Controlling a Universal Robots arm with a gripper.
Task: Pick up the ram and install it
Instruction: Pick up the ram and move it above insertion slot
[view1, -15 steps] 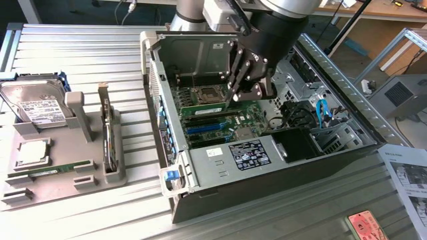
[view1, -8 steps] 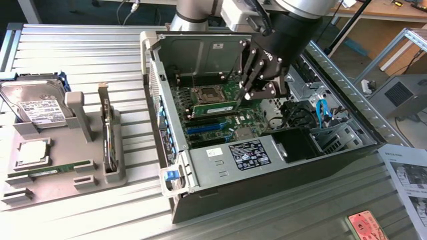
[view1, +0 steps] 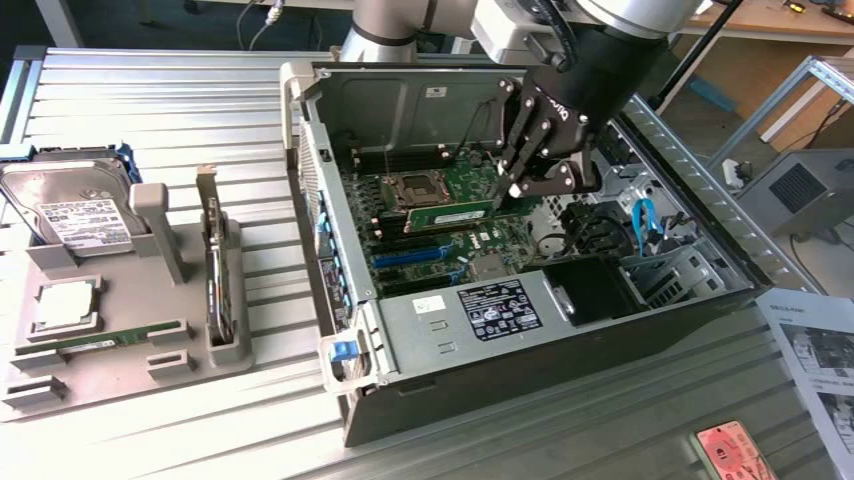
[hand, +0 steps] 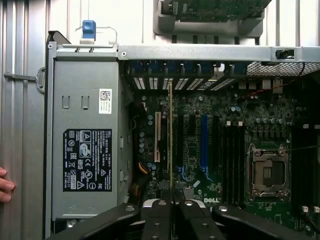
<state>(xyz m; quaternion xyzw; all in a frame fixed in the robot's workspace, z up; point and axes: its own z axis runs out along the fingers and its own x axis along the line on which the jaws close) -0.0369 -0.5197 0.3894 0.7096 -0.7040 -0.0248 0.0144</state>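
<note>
Green and thin, the ram (view1: 451, 215) hangs over the motherboard (view1: 467, 178) at the middle of the exterior view, just beside the socket (view1: 414, 188). The gripper (view1: 514, 190) is closed almost fully, pinching it by one end, probably so the long contact edge is free to meet a slot. From the wrist view the ram (hand: 171, 140) appears edge-on above the board and looks unseated. The case (view1: 400, 100) lies open on its side, giving reach from above. A tray (view1: 134, 300) of parts sits at the exterior view's left.
</note>
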